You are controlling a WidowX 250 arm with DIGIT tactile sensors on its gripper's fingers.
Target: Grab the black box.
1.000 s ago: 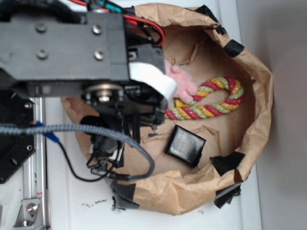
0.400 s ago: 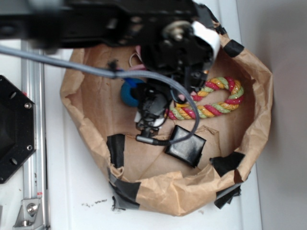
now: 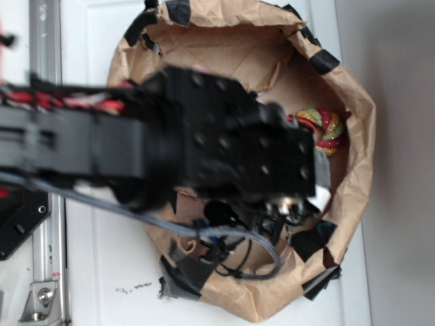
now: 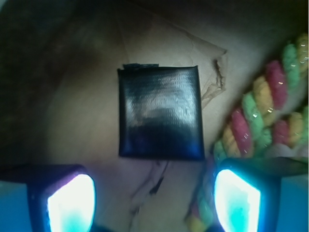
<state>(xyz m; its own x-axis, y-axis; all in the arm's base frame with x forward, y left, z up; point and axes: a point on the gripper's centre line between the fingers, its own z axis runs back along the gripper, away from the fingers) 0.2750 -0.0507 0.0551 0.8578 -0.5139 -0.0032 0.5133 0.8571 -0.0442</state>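
Note:
The black box [image 4: 160,114], a flat glossy square, lies on the brown paper floor in the wrist view, straight ahead of my fingers and apart from them. My gripper [image 4: 153,203] is open and empty, its two glowing pads wide apart with bare paper between them. In the exterior view my arm [image 3: 204,149] covers the middle of the paper bag [image 3: 353,136] and hides the box and the gripper.
A red, green and yellow rope toy [image 4: 263,116] lies just right of the box, close to my right finger; its end shows in the exterior view [image 3: 323,129]. The bag's taped paper walls ring the space. A black plate [image 3: 17,224] sits at left outside.
My arm has swung down and to the right across the bag, now covering the box, the blue ball and most of the rope. The bag has shifted slightly.

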